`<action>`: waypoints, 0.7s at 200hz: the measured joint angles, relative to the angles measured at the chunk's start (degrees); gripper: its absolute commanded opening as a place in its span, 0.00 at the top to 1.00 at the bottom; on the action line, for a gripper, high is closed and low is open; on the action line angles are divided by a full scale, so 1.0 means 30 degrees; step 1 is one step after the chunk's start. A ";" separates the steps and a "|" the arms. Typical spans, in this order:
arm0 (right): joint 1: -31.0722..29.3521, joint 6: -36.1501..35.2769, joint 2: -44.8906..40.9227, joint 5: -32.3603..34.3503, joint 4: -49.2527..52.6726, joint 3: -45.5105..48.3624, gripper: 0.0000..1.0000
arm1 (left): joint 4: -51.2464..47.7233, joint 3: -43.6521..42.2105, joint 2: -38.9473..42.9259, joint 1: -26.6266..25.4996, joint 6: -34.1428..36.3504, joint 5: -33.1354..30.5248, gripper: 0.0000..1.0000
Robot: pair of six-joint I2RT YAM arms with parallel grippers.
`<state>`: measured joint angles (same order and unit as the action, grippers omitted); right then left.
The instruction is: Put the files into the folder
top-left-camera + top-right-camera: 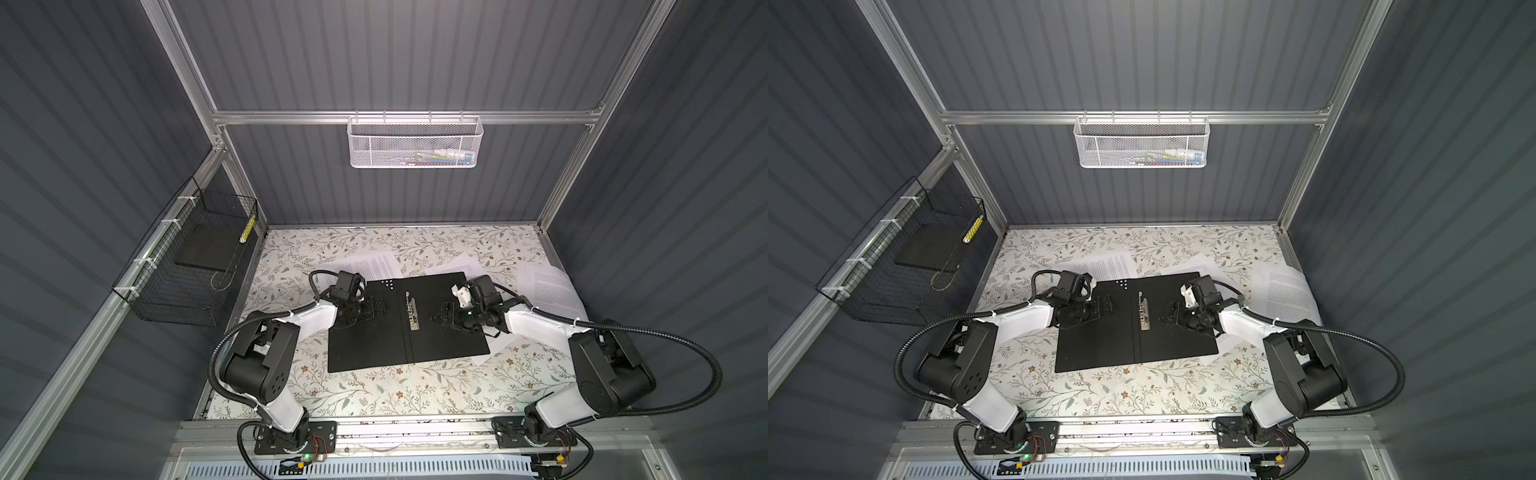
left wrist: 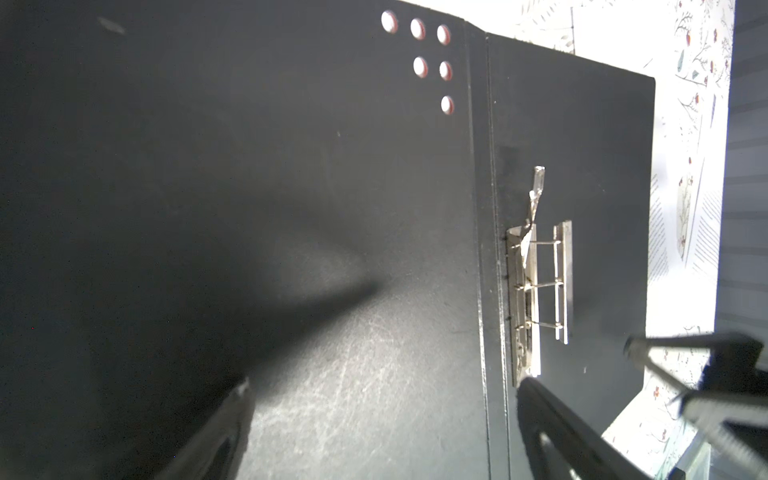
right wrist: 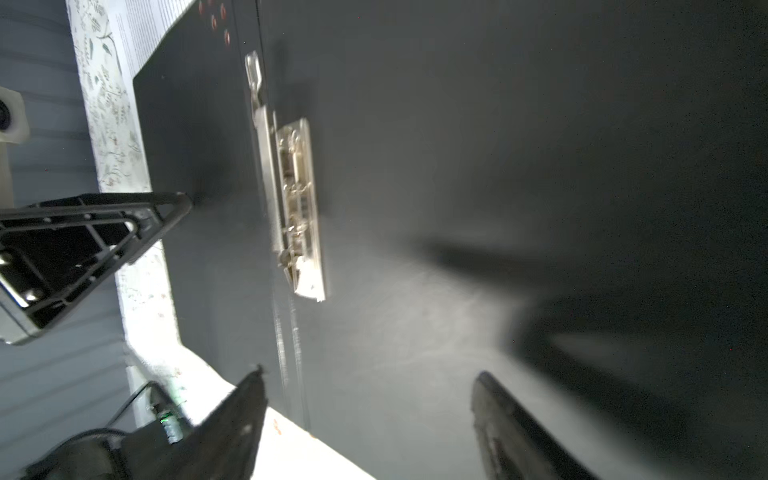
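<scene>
your folder (image 1: 374,349) lies open and flat on the floral table (image 1: 374,395), black inside up. left gripper (image 1: 380,309) hangs over the left cover, jaws spread wide, nothing in them. right gripper (image 1: 436,319) is over the right cover, jaws parted too, empty. metal clip (image 1: 411,311) sits between them at the spine. farther back and to the right, the files (image 1: 376,264) lie loose, some tucked under the folder's edges.

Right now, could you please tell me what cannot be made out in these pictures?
Print on the files: too small to read in both top views.
Sheets under the folder: count hidden by its covers, top views.
Contents of the white mesh basket: blurred behind mesh, top views.
Right wrist view: the metal clip is motion-blurred.
</scene>
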<state>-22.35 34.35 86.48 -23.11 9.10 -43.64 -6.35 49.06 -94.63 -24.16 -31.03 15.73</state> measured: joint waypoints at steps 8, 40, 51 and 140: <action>0.0452 -0.0087 -0.0124 0.0517 0.0131 -0.0029 0.05 | -0.0182 -0.0015 0.0124 0.0015 -0.0015 0.0022 0.00; 0.2470 -0.0335 -0.0109 0.2018 0.0423 -0.0029 0.01 | -0.1967 -0.0270 0.1217 0.0087 -0.0131 0.0342 0.00; 0.3111 -0.0350 0.0095 0.2302 0.0415 -0.0073 0.01 | -0.2667 -0.0270 0.1639 0.0087 -0.0240 0.0350 0.00; 0.3730 -0.0073 0.1989 0.1756 -0.1064 -0.0685 0.01 | -0.5217 0.0634 0.2477 0.0087 -0.0408 -0.1581 0.00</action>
<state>-11.16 34.13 92.44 -17.85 5.91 -45.69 -22.00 50.96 -87.20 -23.90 -32.25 10.98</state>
